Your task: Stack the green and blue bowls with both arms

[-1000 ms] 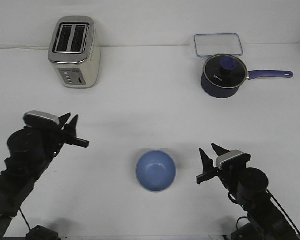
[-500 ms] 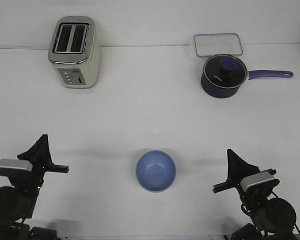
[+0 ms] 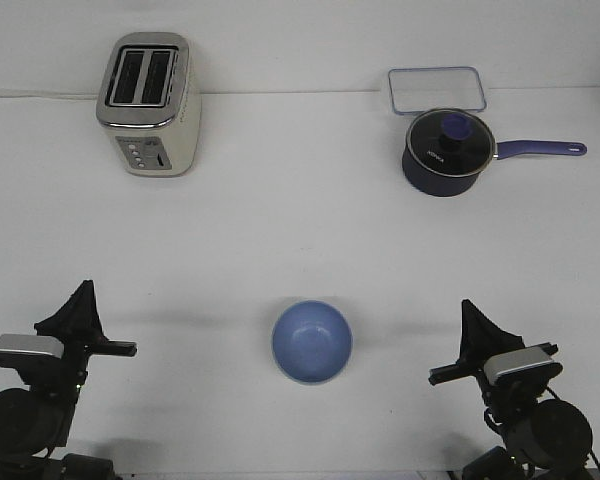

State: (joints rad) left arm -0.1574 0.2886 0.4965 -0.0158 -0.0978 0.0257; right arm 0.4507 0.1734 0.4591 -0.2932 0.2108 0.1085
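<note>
Table [image 3: 300,230] white | blue bowl [image 3: 312,342] central | left pincer [image 3: 78,312], right pincer [image 3: 475,328]: closed, empty

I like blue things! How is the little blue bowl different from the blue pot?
The blue bowl is pale blue, open on top and sits near the robot. The blue pot is dark navy, wears a lid, has a long handle and sits far back. Both are round and blue.

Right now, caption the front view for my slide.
Blue bowl sits between left gripper and right gripper.
</note>
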